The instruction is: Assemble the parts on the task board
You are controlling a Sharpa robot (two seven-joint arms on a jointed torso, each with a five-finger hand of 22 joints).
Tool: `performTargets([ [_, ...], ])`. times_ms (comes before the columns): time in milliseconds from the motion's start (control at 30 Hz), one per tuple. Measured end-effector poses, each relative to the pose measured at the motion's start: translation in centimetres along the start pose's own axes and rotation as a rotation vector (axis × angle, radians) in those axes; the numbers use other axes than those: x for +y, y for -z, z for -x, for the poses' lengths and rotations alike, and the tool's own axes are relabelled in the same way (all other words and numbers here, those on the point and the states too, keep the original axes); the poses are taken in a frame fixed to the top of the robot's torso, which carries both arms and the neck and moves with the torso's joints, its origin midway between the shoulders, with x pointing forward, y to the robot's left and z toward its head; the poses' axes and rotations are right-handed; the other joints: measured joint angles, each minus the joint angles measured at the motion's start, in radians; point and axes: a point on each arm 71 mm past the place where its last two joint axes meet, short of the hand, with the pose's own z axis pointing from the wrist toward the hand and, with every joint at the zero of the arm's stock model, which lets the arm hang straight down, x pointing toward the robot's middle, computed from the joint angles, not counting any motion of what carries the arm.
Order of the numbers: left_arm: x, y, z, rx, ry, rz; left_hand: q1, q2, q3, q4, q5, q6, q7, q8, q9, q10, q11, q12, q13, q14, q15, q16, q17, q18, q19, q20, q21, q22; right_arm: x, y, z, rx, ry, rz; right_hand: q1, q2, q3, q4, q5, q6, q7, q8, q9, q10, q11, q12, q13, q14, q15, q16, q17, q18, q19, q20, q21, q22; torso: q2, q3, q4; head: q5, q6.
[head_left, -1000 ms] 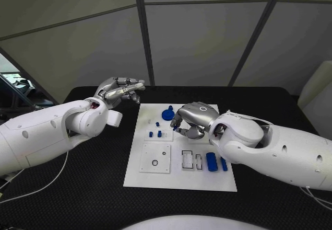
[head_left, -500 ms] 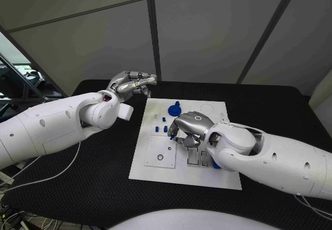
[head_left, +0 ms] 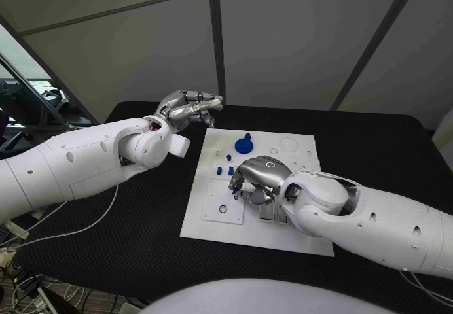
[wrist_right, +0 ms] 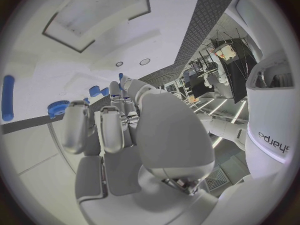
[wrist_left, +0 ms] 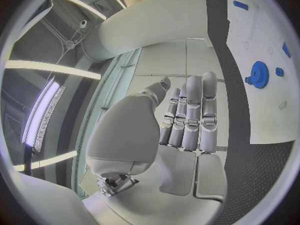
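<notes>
A: Starting w/ the head view. Where was the right hand (head_left: 258, 176)?

B: Low over the middle of the task board (head_left: 209, 219), fingers curled down toward the plate. Small blue pegs (head_left: 224, 171) stood just beside it on the left-arm side; the blue gear (head_left: 245, 142) sat just beyond it, apart from it. Rectangular slots (head_left: 273, 213) lay under its wrist side. It had hold of a small blue peg at the fingertips.

A: Left hand (head_left: 189, 108)?

B: Raised off the board's far corner, over the black table (head_left: 132, 248), fingers curled in, nothing seen in them.

A: Left wrist view?

B: Left hand (wrist_left: 181, 130) w/ fingers (wrist_left: 192, 110) together, bent in, empty. Past the fingertips lay the board (wrist_left: 262, 115), w/ the gear (wrist_left: 259, 74) on it and a blue bar (wrist_left: 240, 5) further off, well apart from the hand.

A: Right wrist view?

B: Right hand (wrist_right: 119, 130), fingers (wrist_right: 75, 127) bent toward the board (wrist_right: 37, 80). Gear (wrist_right: 58, 107) just beside the fingertips, a blue peg (wrist_right: 95, 90) near them, a long blue bar (wrist_right: 7, 97) further out. Grip clear; another small blue peg btwn the thumb and a fingertip.
</notes>
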Motion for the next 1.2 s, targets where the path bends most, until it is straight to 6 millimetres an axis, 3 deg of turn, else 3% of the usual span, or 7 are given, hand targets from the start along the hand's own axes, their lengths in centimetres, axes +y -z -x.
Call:
performTargets([
  [533, 0.05, -0.05, 0.07, -0.002, 0.0, 0.001, -0.007, 0.007, -0.004, 0.004, 0.0, 0.0, 0.0, 0.0, 0.0, -0.004, 0.004, 0.004, 0.0, 0.0, 0.0, 0.0, -0.001, 0.0, 0.004, 0.004, -0.004, -0.003, -0.12, 0.13, -0.31, 0.032, 0.004, 0.0, 0.0, 0.0, 0.0, 0.0, 0.0, 0.0, 0.0, 0.0, 0.0, 0.0, 0.0, -0.004, 0.0, 0.0, 0.0, 0.0, 0.0, 0.0, 0.0, 0.0, 0.0, 0.0, 0.0, -0.0011, -0.0002, 0.005, -0.008],
  [1200, 0.07, -0.05, 0.12, -0.001, 0.001, 0.003, -0.007, 0.007, -0.004, 0.004, 0.0, 0.0, 0.0, 0.0, 0.0, -0.004, 0.004, 0.004, 0.0, 0.0, 0.0, 0.0, -0.002, 0.0, 0.004, 0.004, -0.004, -0.004, -0.32, 0.02, -0.55, 0.057, 0.014, -0.007, -0.008, 0.0, 0.0, 0.0, 0.0, -0.001, -0.001, -0.003, -0.001, 0.0, 0.0, -0.005, -0.001, 0.0, 0.0, 0.0, 0.0, 0.0, 0.0, 0.0, 0.0, 0.0, -0.001, -0.0012, -0.0004, 0.004, -0.009],
])
